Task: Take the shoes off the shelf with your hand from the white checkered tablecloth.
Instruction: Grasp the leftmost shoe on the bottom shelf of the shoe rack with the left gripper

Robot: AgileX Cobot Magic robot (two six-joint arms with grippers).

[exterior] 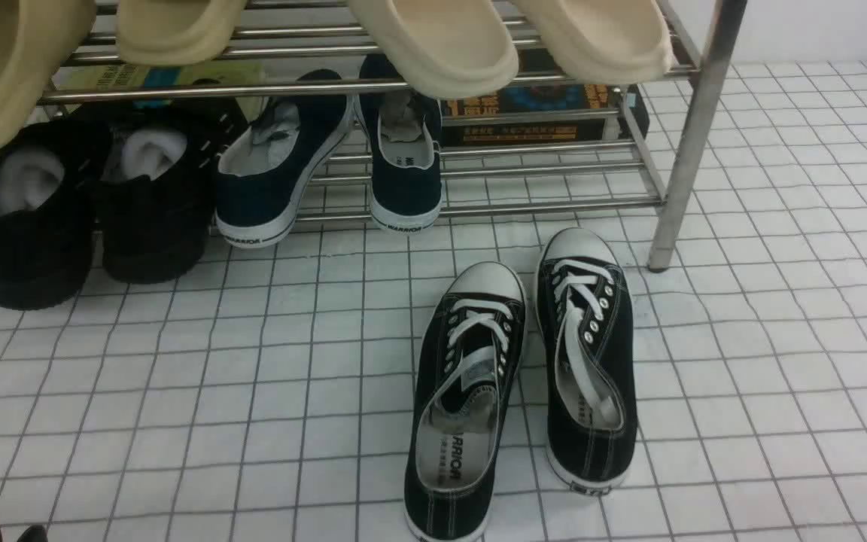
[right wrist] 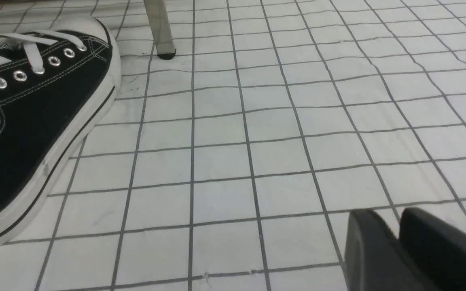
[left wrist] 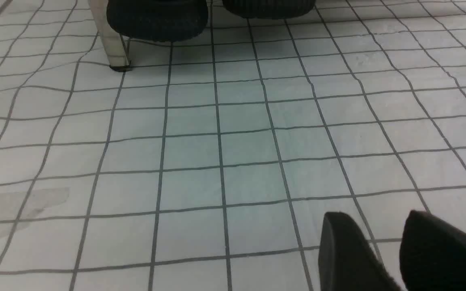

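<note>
The shoes, two all-black knit sneakers with white stuffing (exterior: 27, 226) (exterior: 155, 211), stand on the bottom tier of the steel shelf (exterior: 693, 135) at the left, their ends overhanging the white checkered tablecloth (exterior: 253, 391). Their black ends show at the far edge of the left wrist view (left wrist: 158, 20) (left wrist: 269, 8), beside a shelf leg (left wrist: 107, 36). My left gripper (left wrist: 374, 220) is low over bare cloth, well short of them, fingers slightly apart and empty; its tips peek in at the front view's bottom left (exterior: 8, 534). My right gripper (right wrist: 386, 212) is slightly open and empty over bare cloth.
Navy white-soled slip-ons (exterior: 283, 173) (exterior: 403, 158) lean on the bottom tier. Black canvas sneakers with white laces (exterior: 463, 399) (exterior: 588, 361) lie on the cloth; one shows in the right wrist view (right wrist: 34, 121). Beige slippers (exterior: 433, 38) sit on the upper tier; books (exterior: 539, 113) behind.
</note>
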